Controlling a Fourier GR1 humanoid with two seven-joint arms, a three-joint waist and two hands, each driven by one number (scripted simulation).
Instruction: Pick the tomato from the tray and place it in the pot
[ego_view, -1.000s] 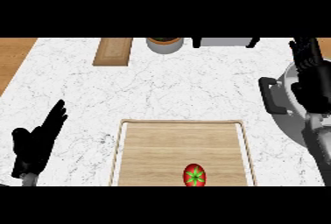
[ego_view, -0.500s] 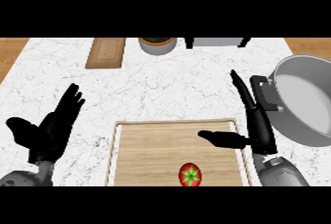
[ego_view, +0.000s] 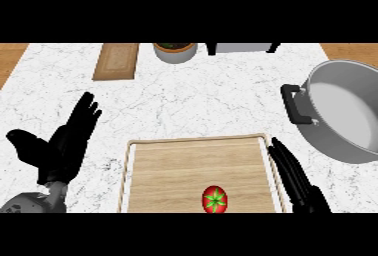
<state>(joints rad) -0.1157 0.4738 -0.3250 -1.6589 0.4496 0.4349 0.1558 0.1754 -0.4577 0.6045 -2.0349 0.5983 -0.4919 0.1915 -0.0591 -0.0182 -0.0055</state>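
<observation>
wooden tray holds the tomato; both hands' fingers straight, empty; pot stands right.

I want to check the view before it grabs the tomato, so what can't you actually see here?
Head view only:
- Right hand: palm and thumb cut off by the lower edge; only straight fingers show.
- Pot: right side cut off by the right edge.
- Tray: near end cut off below.
- Tomato: underside hidden.
</observation>
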